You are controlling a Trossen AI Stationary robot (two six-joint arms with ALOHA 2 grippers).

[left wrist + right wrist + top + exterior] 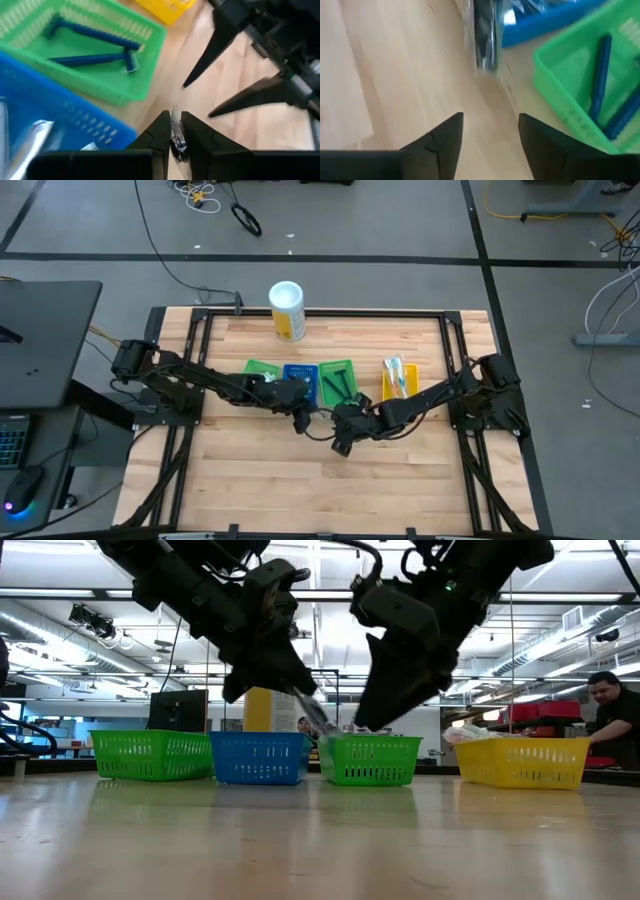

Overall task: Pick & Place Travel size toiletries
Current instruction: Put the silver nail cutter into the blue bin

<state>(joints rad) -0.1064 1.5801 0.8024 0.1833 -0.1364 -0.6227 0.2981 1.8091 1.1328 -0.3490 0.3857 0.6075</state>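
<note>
- High view: the left gripper [299, 418] and the right gripper [342, 442] meet near the table's middle, just at 6 o'clock from the row of trays. The left one is nearer the blue tray [298, 376]; the right one sits at about 4 o'clock from it. The yellow tray [389, 393] holds pale toothbrushes [396, 373]; a white-and-yellow canister [287, 310] stands at 12 o'clock from the trays.
- Low view: a thin silvery item [313, 710] slants down from the left gripper toward the middle green tray [370, 760], its long axis running from 11 to 5 o'clock.
- Left wrist view: the left fingers are pinched shut on the silvery item, which stands up between them. The other arm's fingers are spread wide just beyond it. Two dark blue razors [95, 47] lie in the green tray; a silvery-white tube [37, 135] lies in the blue one.
- Right wrist view: the right gripper's fingers stand apart and empty; the silvery item hangs straight ahead at 12 o'clock, lengthwise to the gap, still held by the left gripper.
</note>
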